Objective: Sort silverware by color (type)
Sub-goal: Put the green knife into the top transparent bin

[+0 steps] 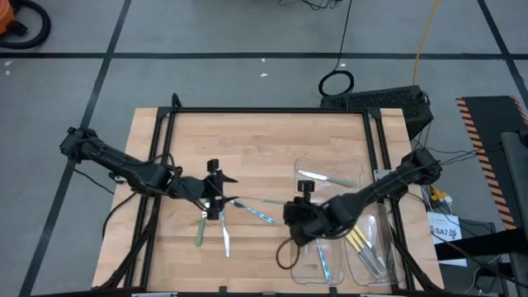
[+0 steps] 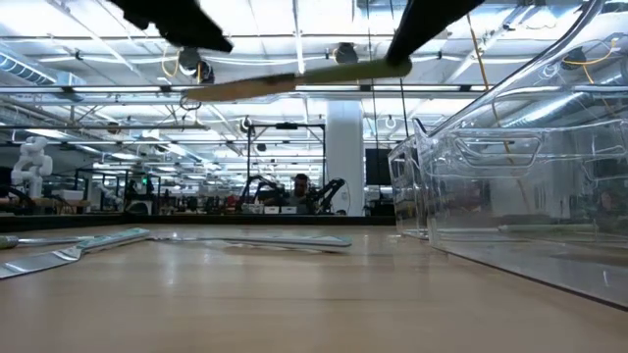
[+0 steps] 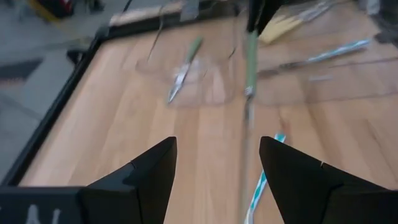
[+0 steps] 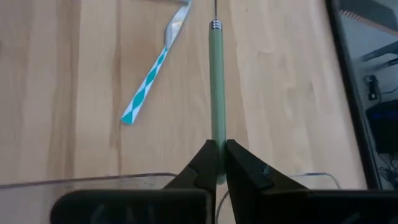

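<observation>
Grey floor (image 1: pixel 247 33) crossed by black tape lines; a white pillar (image 2: pixel 344 157) under bright ceiling lights.

Bright, even overhead light; left wrist view motion-blurred, low view's foreground soft.

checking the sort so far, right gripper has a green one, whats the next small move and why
Probably carry it toward the clear plastic tray that already holds a pale green-handled utensil. The right gripper is shut on the pale green-handled utensil with a metal end, held above the wooden table; yellow-handled ones lie in another tray. The left gripper is open nearby.
</observation>
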`<state>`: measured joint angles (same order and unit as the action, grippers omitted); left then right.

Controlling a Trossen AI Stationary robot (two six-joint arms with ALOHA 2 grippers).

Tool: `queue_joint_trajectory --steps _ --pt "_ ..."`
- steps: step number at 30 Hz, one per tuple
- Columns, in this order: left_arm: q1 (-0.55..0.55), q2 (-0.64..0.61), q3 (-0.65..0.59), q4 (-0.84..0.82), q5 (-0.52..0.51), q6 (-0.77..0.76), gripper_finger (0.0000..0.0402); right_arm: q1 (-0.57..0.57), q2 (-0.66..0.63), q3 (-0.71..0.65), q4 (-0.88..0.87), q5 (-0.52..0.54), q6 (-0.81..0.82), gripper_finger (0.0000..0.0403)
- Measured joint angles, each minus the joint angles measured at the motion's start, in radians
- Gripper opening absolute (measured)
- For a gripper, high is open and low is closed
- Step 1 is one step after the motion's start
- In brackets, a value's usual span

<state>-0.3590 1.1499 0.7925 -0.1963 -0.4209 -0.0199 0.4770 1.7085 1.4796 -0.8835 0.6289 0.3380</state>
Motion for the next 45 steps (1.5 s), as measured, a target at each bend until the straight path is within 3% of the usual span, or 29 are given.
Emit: queue_joint_trajectory --steps 6,10,14,21,29,38,45 --pt "-0.077 0.048 0.000 0.160 0.002 0.175 0.0239 0.030 -0.004 0.000 -0.040 0.054 0.051 0.0013" --pt "-0.116 0.105 0.000 0.162 -0.024 0.239 0.0239 0.029 -0.004 0.000 -0.040 0.056 0.060 0.0012" --pt "-0.094 0.200 0.000 0.176 -0.096 0.231 0.0239 0.029 -0.004 0.000 -0.034 0.059 0.062 0.0010" --pt "-0.003 0.346 -0.001 0.314 -0.102 0.208 0.0239 0.027 -0.004 0.000 -0.026 0.058 0.065 0.0000" --pt "0.098 0.464 -0.001 0.449 0.095 0.161 0.0239 0.027 -0.004 0.000 -0.045 0.050 0.063 0.0000" --pt "0.143 0.613 0.000 0.566 0.193 0.191 0.0239 0.027 -0.004 0.000 -0.046 0.024 0.066 0.0000" --pt "0.195 0.646 0.000 0.565 0.189 0.199 0.0239 0.027 -0.003 0.000 -0.045 0.022 0.065 0.0000"
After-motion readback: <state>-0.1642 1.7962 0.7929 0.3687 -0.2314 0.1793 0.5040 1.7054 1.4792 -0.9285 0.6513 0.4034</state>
